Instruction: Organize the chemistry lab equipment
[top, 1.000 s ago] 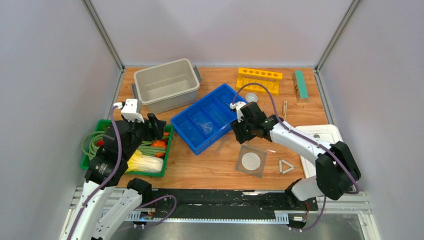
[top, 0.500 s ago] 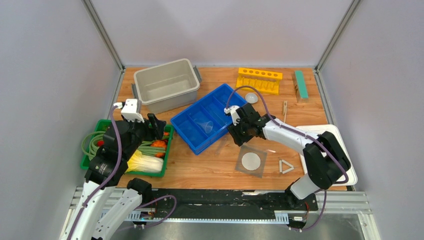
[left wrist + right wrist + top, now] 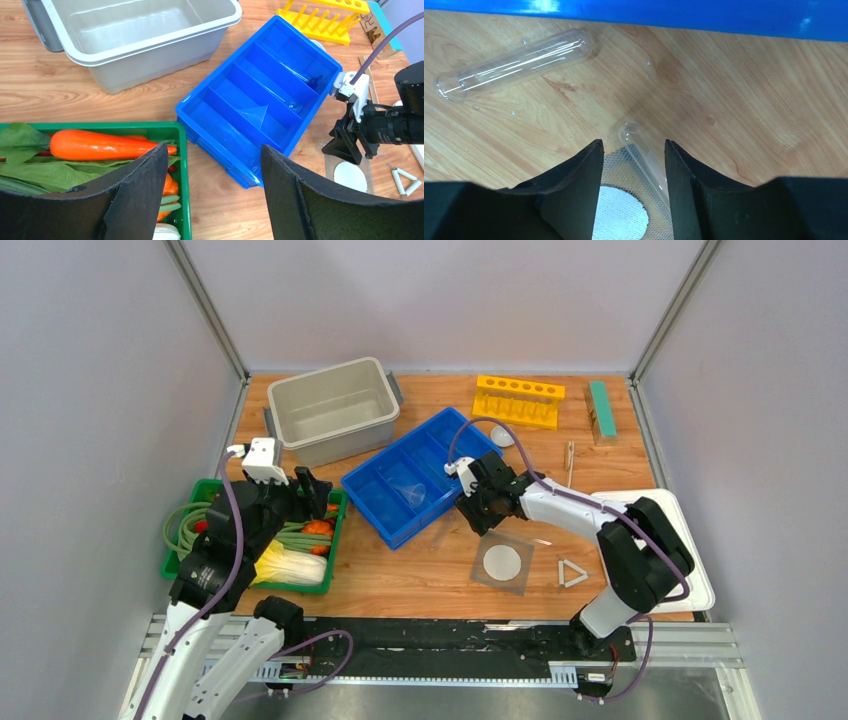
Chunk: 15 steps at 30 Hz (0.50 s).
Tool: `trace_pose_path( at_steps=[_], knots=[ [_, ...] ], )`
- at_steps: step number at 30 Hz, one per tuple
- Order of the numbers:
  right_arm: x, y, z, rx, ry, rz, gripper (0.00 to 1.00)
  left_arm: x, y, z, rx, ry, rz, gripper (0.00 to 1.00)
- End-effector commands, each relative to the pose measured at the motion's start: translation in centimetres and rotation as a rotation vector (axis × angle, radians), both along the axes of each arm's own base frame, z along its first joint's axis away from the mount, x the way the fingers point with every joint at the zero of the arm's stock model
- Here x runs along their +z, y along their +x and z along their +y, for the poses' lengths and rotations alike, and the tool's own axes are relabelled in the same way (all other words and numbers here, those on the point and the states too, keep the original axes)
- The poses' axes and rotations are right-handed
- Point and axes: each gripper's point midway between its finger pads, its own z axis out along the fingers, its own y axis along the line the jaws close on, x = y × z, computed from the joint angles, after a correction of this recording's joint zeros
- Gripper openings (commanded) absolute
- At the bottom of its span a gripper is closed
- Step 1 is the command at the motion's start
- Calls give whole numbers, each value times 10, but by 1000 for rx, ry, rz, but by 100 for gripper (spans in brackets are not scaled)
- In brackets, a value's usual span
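My right gripper (image 3: 478, 512) is open and low over the table by the blue tray's (image 3: 372, 502) front edge. In the right wrist view a thin clear tube (image 3: 640, 145) lies between the fingers (image 3: 589, 160), nearer the right one, its lower end over the grey mesh with white disc (image 3: 616, 167). A second clear tube (image 3: 514, 62) lies to the left. The mesh (image 3: 503, 561) and white triangle (image 3: 572, 573) lie on the table. A clear round dish (image 3: 503, 435) sits behind the tray. A clear funnel (image 3: 412, 492) is in the tray. My left gripper (image 3: 310, 492) is open and empty.
A grey bin (image 3: 332, 408) stands at the back left and a yellow rack (image 3: 519, 400) and green block (image 3: 602, 410) at the back. A green basket (image 3: 172, 562) of vegetables is under my left arm. A white lid (image 3: 655, 508) lies at the right.
My right gripper has moved down toward the tubes at the tray's front edge, uncovering the round dish. The left arm has not moved.
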Motion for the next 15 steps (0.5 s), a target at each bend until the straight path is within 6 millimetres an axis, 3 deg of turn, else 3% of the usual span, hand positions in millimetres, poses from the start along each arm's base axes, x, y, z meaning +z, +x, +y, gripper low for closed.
trace_pose_path(
  at_steps=[1,15],
  knots=[
    [-6,6,-1,29,-26,-33,50,16,3,1,11,-21,-44,75],
    [-12,9,-4,49,-66,-91,45,16,3,1,13,-19,-44,75]
  ],
)
